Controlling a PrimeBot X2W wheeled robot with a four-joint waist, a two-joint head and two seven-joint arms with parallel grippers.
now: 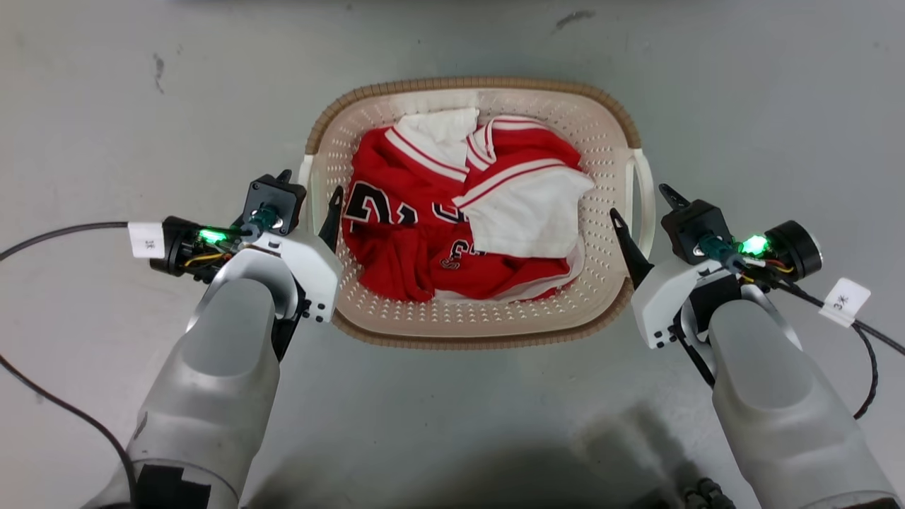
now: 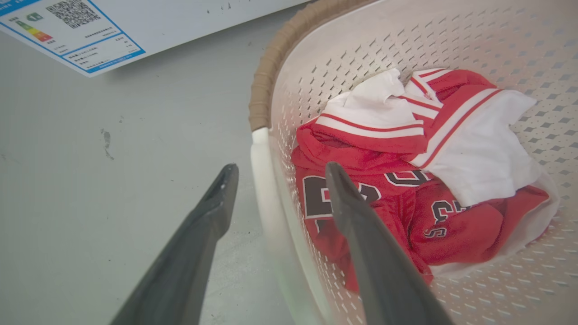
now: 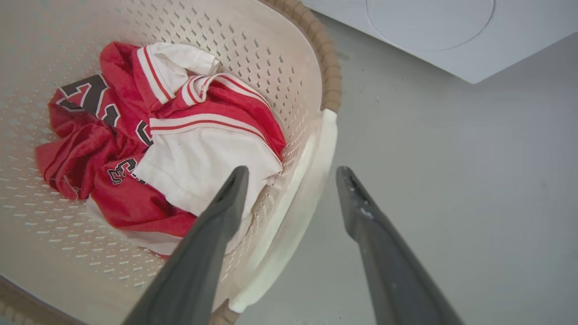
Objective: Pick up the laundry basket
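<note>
The laundry basket point(image 1: 474, 86), cream perforated plastic with a brown woven-look rim, sits on the grey floor holding red and white jerseys point(image 1: 452, 226). My left gripper point(image 1: 309, 185) is open and straddles the basket's white left handle point(image 1: 305, 187), one finger outside and one inside the wall. The left wrist view shows that handle point(image 2: 261, 180) running between my left gripper's point(image 2: 281, 171) fingers. My right gripper point(image 1: 643, 203) is open in the same way around the right handle point(image 1: 645, 185). In the right wrist view this handle point(image 3: 318, 176) lies between my right gripper's point(image 3: 293, 174) fingers.
A white washing machine panel with an energy label point(image 2: 72, 36) stands just beyond the basket, and its front point(image 3: 429, 36) is also in the right wrist view. Black cables point(image 1: 56, 230) trail over the floor by both arms. Bare grey floor point(image 1: 452, 424) surrounds the basket.
</note>
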